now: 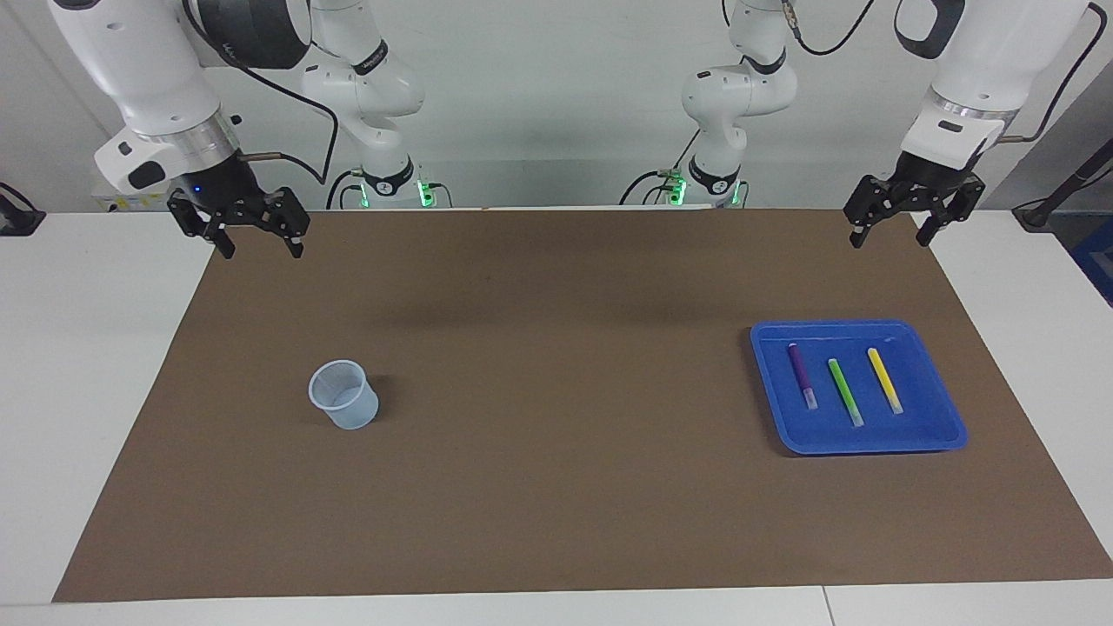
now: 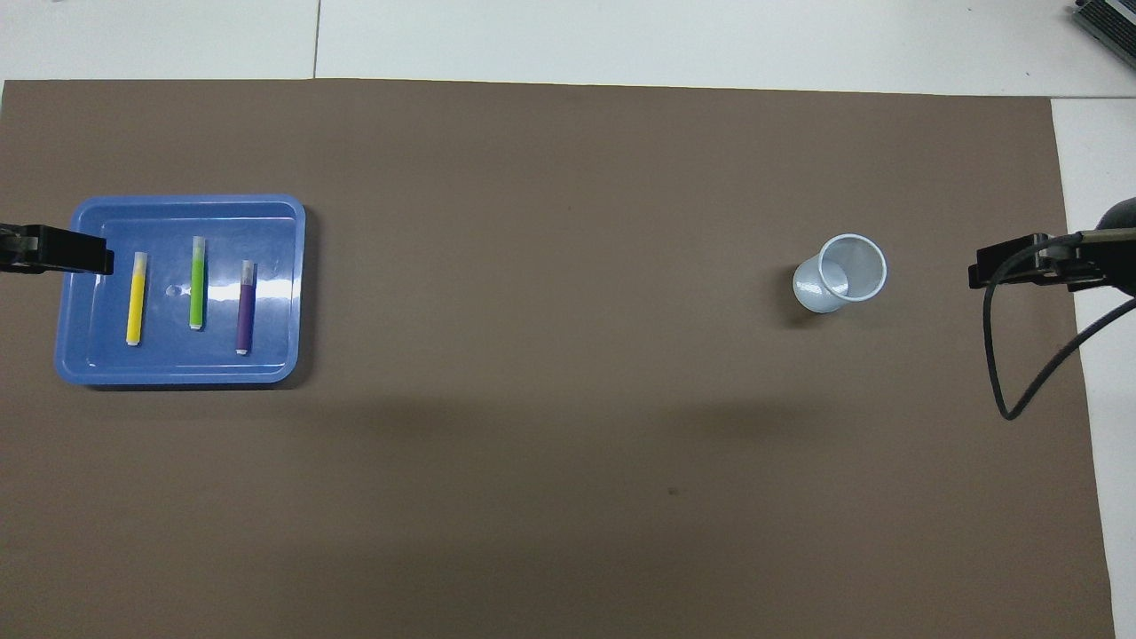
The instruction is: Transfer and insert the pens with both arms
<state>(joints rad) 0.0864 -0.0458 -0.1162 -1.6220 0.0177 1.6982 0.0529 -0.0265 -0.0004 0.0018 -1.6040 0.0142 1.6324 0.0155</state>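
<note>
**Three pens parked in the tray**

Purple pen (image 1: 802,376), green pen (image 1: 844,391), yellow pen (image 1: 884,380), slim with pale caps, side by side in blue tray (image 1: 943,430), left arm's end. Left gripper (image 1: 893,229), right gripper (image 1: 258,242): raised, wide open, empty. Clear cup (image 1: 344,395) toward right arm's end.

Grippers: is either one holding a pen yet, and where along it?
Nothing is held. Left gripper and right gripper hang open; all three pens lie in the blue tray.
</note>
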